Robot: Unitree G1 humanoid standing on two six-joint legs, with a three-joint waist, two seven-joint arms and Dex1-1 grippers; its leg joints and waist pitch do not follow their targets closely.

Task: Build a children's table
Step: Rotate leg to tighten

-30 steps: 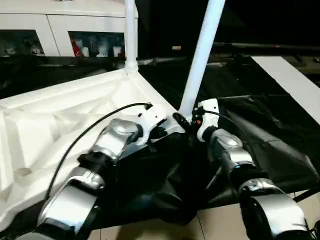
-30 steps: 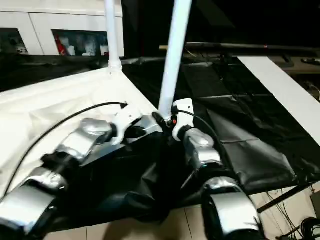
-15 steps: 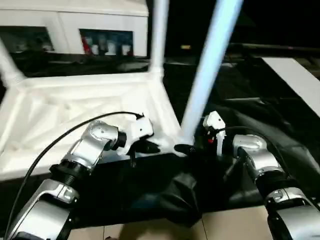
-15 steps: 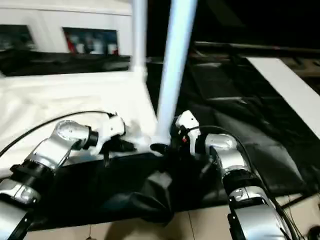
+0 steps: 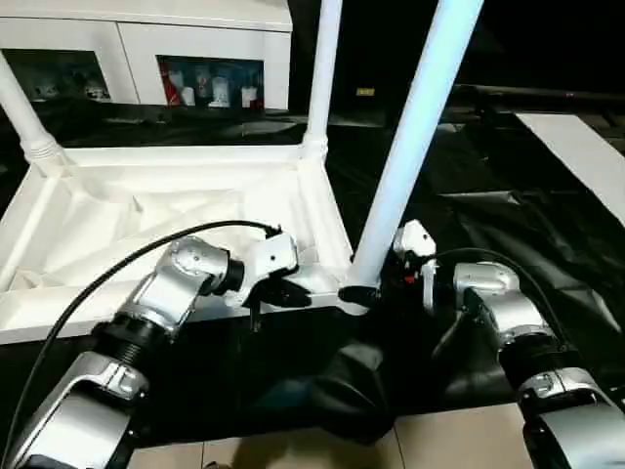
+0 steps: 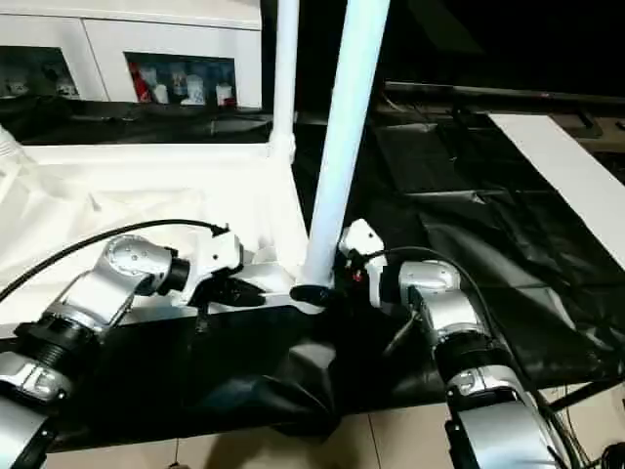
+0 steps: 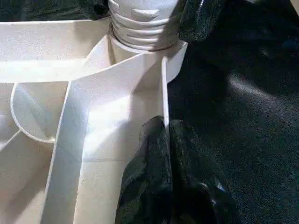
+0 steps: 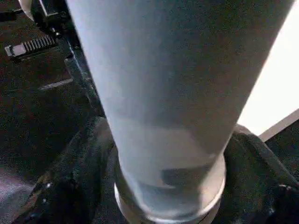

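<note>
Three legs stand up from the upturned top point(image 5: 146, 210) now, w/ the far-left leg point(image 5: 21, 112) at the upper left of the head view, where a sec ago you only saw two; the whole frame shifted, but that's mostly the table turning, not the camera swinging. The nearest leg point(image 5: 410, 147) sits in the corner socket point(image 5: 354, 293) at centre frame, and both wrists have turned inward toward that corner. Your left claw point(image 7: 163, 140) is together, tips pressed at the thin rim wall of the top. Your right claw point(image 5: 376, 288) has its fingers point(image 8: 70, 186) apart, one each side of the leg base, looks like it's bracing or twisting it home; can't tell if they clamp. Left wrist cam shows the ribbed collar point(image 7: 142, 23) seated in the socket; right wrist cam shows the leg's bottom ring point(image 8: 168, 205) up close. Black cloth point(image 5: 508, 225) covers the desk.
</note>
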